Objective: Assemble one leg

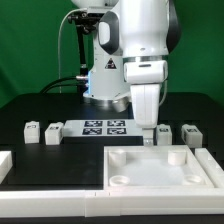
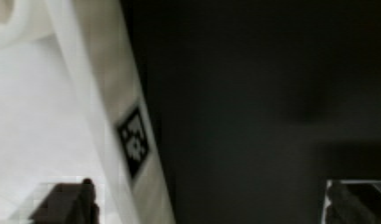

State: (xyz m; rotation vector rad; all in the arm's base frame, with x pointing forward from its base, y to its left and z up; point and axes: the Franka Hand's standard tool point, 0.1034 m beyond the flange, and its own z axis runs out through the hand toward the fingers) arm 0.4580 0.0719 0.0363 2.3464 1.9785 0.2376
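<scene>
Closest sits the tabletop (image 1: 195,160), and behind its far edge the end effector (image 1: 150,138) hangs spread wide and empty, the nearest leg (image 1: 165,130) just beside it on the exterior view's right, so lowering now could clip that edge or miss the leg.

The gripper (image 1: 151,134) is hanging low just behind the far rim of the tabletop (image 1: 128,152), close beside one leg (image 1: 166,131); another leg (image 1: 189,132) is sitting further toward the exterior view's right, while on its left, past the marker board (image 1: 105,126), a third leg (image 1: 52,131) and a fourth leg (image 1: 31,130) are lying
</scene>
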